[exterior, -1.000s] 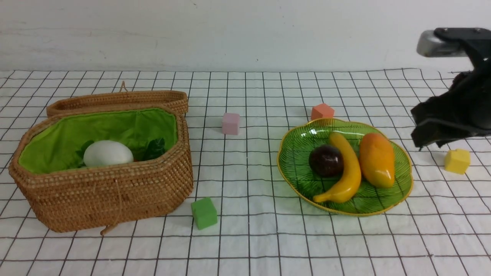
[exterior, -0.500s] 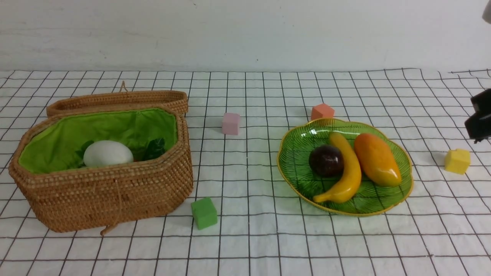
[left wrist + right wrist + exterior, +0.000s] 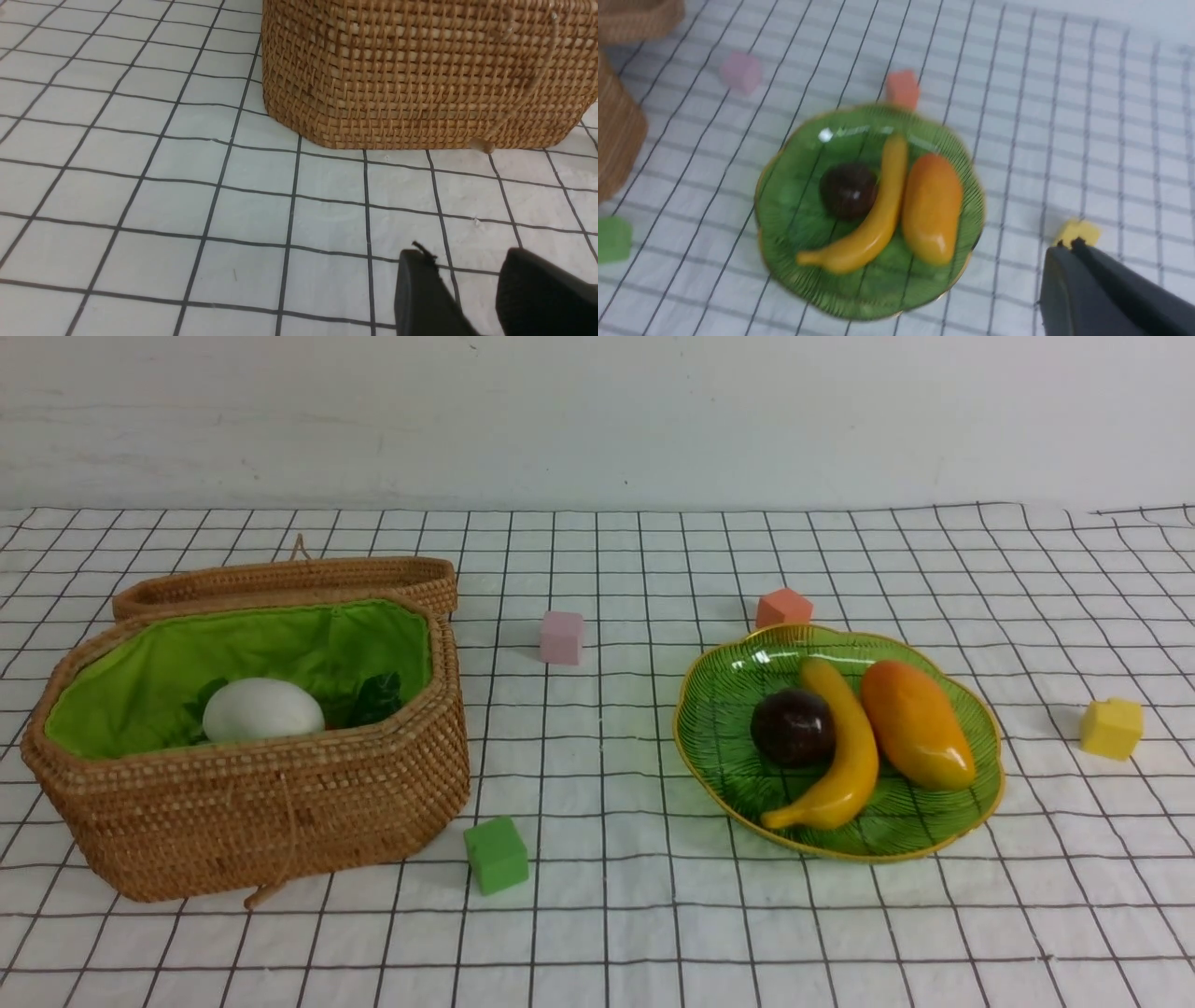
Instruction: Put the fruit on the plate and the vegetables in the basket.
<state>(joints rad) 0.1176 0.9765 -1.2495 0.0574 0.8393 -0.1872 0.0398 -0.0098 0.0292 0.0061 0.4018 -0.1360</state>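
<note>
The green glass plate [image 3: 728, 709] holds a dark purple-brown fruit [image 3: 793, 727], a yellow banana [image 3: 840, 761] and an orange mango [image 3: 917, 723]; all show in the right wrist view too, plate [image 3: 784, 205]. The open wicker basket [image 3: 280, 803] holds a white radish [image 3: 262, 708] with green leaves [image 3: 378, 697]; the gourd and carrot are hidden. No arm shows in the front view. My left gripper [image 3: 467, 261] is open and empty above the cloth beside the basket's wall [image 3: 420, 70]. My right gripper [image 3: 1071, 245] is shut and empty, high up, right of the plate.
Small cubes lie on the checked cloth: pink [image 3: 561, 637], orange [image 3: 783, 608], yellow [image 3: 1112, 728] and green [image 3: 497, 855]. The basket's lid [image 3: 280, 581] lies open behind it. A white wall closes the back.
My right arm has drawn back out of the front view to the right. The mango has settled at a slant on the plate. The rest has not moved.
</note>
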